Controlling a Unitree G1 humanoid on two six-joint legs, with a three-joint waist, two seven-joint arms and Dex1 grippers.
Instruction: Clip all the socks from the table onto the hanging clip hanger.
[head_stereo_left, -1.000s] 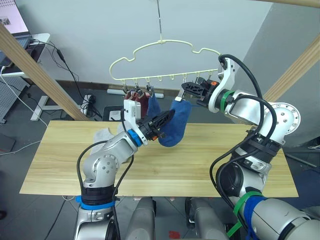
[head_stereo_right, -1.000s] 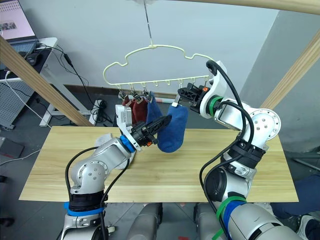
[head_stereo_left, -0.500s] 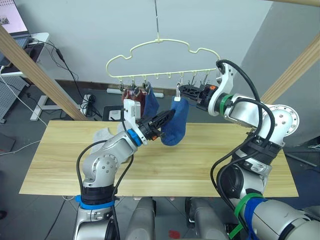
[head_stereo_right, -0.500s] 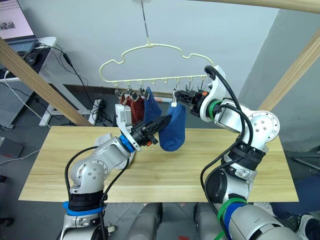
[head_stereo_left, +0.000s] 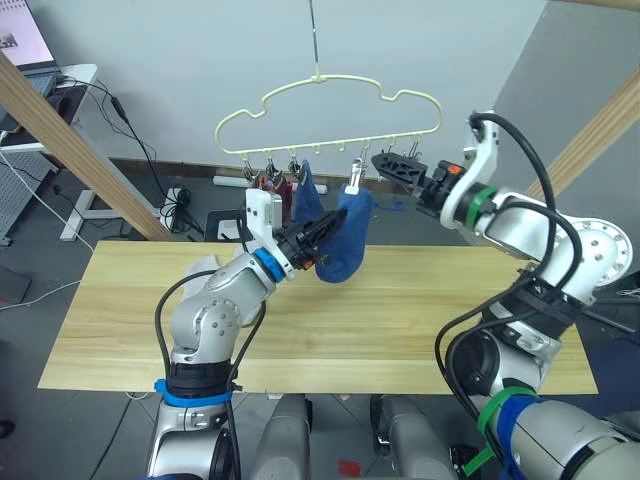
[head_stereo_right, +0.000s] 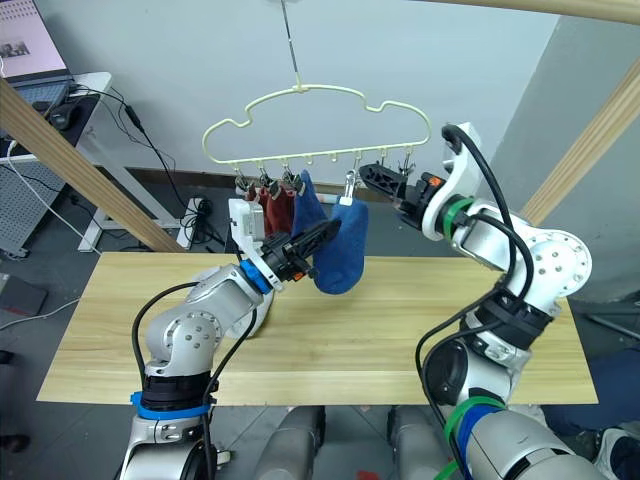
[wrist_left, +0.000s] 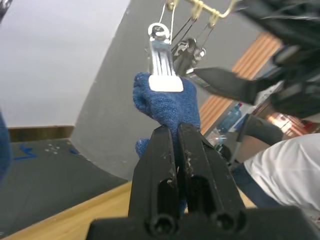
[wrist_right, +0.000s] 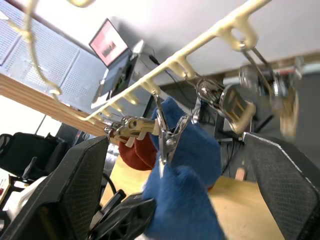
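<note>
We are looking at a robotics lab or test room. We see a plain grey wall (head_stereo_left: 180, 60), a dark floor with loose cables and a power strip (head_stereo_left: 178, 197), a side desk with a lit monitor (head_stereo_left: 15, 35), and a slanted wooden beam (head_stereo_left: 85, 150) framing the counter (head_stereo_left: 120, 330).

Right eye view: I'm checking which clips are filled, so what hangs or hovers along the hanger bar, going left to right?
Rust red socks → first blue sock → second blue sock, held by the left gripper → right gripper, open.
</note>
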